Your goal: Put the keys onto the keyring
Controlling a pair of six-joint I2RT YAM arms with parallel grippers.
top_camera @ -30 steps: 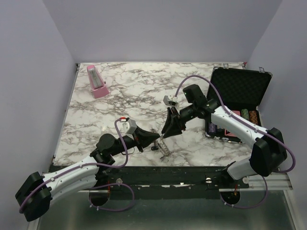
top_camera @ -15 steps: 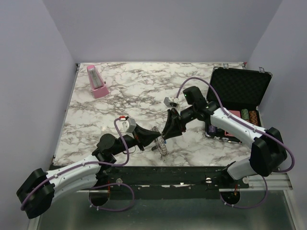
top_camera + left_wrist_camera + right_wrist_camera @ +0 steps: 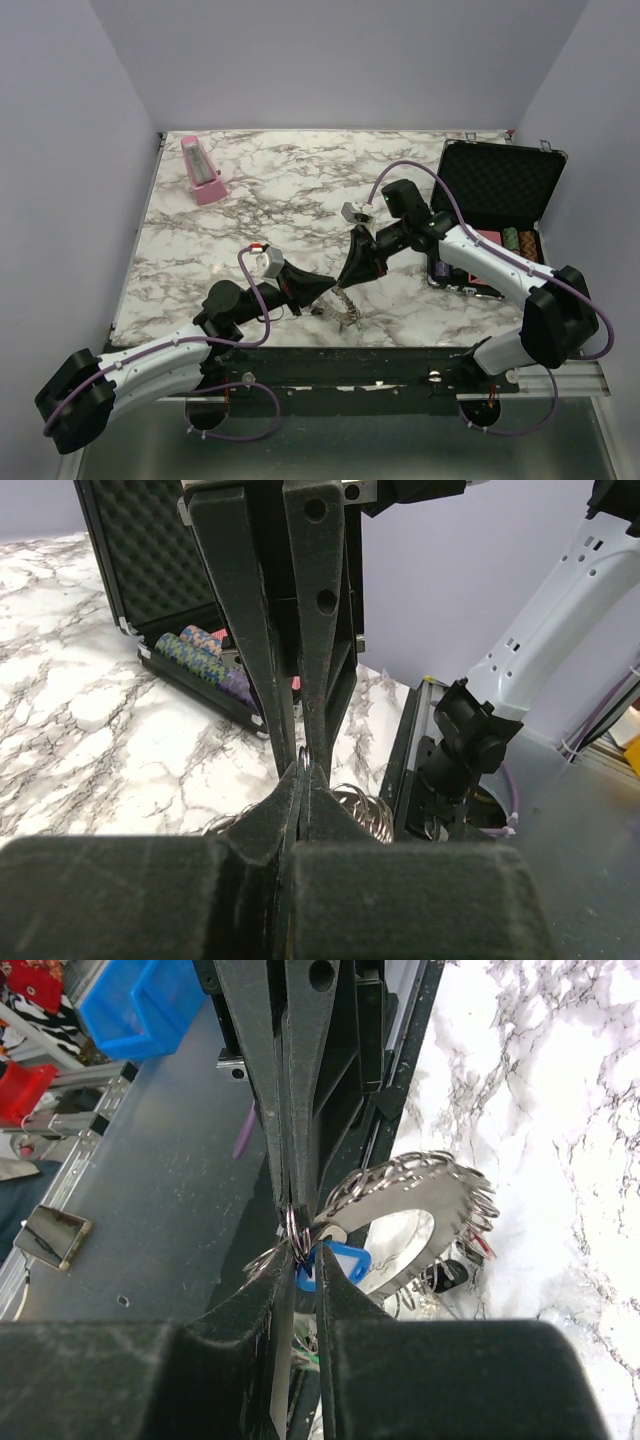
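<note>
- Holding the keyring (image 3: pixel 420 1195) by its rim, near the front edge of the table (image 3: pixel 250 200), your L gripper (image 3: pixel 302 778) is pressing fully together; be bracing it steady.
- R gripper (image 3: pixel 305 1272) is closing on the small loop (image 3: pixel 338 1258) right beside that rim; be going slowly, w/o twisting.

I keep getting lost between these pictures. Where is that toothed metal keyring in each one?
Top external: the keyring is low centre, where the two arms' tips meet.
Left wrist: only its shiny loops show, low centre, beside the fingers.
Right wrist: centre-right, large, toothed rim plain.
Shared landmark: the marble table.
</note>
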